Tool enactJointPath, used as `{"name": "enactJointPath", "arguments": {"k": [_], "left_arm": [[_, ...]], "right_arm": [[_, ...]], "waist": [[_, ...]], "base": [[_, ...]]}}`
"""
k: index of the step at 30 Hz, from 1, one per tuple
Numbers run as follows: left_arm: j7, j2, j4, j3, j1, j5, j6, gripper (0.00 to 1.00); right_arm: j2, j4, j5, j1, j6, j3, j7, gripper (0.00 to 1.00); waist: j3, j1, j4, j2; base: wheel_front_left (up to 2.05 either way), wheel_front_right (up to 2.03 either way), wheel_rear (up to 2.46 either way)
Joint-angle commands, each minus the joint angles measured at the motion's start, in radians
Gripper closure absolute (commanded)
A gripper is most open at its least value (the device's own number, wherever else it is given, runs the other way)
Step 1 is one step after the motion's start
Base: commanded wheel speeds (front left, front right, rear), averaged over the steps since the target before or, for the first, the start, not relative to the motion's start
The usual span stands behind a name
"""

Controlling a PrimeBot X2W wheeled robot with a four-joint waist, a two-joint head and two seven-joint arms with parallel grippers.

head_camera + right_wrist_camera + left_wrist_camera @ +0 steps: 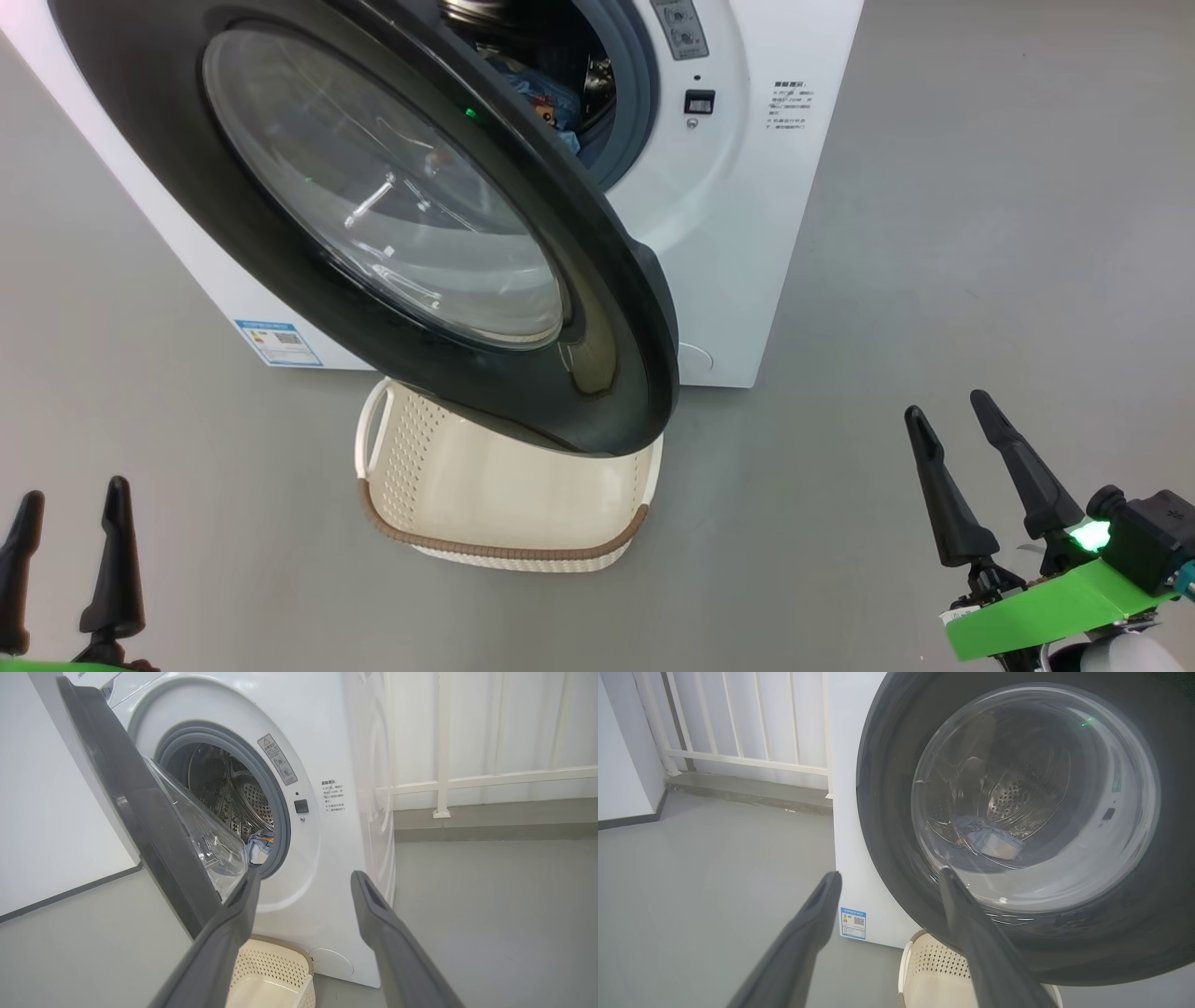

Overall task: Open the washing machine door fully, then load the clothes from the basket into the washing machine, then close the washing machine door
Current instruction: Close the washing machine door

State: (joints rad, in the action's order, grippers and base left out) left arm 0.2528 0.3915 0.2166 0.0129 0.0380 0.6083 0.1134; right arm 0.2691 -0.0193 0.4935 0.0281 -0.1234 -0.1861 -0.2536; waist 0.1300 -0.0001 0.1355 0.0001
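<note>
Now: my left jaws are spread wide, with nothing between them and nothing touched. Their fingers [117,560] show at the lower left of the head view, above grey floor [980,233]. In the left wrist view the same fingers [803,942] point toward the washer [747,233], one tip crossing the lower rim of the door [616,308].

My right jaws are equally wide and hold nothing. Their fingers [943,495] show at the lower right of the head view, well apart from the washer. In the right wrist view they frame the washer's front corner.

The door is swung out on its left-side hinge and stands part open. Its black rim and bulging glass [373,187] face me, and its lower edge hangs over the basket [504,504].

The basket is on the floor just in front of the washer, under the door. What I see of its inside is plain cream plastic.

The clothes [551,103] lie in the drum [219,788], low and near the grey-blue seal [275,807]. Blue fabric with an orange print is visible past the door edge. Through the glass, the left wrist view shows a blue and cream bundle on the drum bottom.

A blue label [277,343] sits low on the washer front, left of the basket. A white railing [738,718] stands behind the washer.
</note>
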Motion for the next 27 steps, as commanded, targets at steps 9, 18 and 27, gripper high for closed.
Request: {"name": "enactJointPath", "arguments": {"k": [9,18,27], "left_arm": [[0.009,0.012,-0.024,0.067,0.009,-0.038,0.015,0.00],[0.009,0.004,-0.029,0.052,0.009,-0.044,0.017,0.00],[0.009,-0.018,-0.046,0.049,0.009,-0.056,0.017,0.00]], "right_arm": [[0.022,0.031,0.007,0.021,-0.007,-0.052,-0.008,0.23],[0.022,0.052,0.012,0.060,-0.007,-0.181,-0.008,1.00],[-0.004,0.022,0.025,0.137,-0.007,-0.372,-0.008,1.00]], "waist": [[-0.004,0.0001,0.007,-0.0001],[-0.007,0.0001,0.021,-0.0001],[0.006,0.0001,0.053,-0.0001]], "base": [[0.00,0.00,0.00],[0.00,0.00,0.00],[0.00,0.00,0.00]]}}
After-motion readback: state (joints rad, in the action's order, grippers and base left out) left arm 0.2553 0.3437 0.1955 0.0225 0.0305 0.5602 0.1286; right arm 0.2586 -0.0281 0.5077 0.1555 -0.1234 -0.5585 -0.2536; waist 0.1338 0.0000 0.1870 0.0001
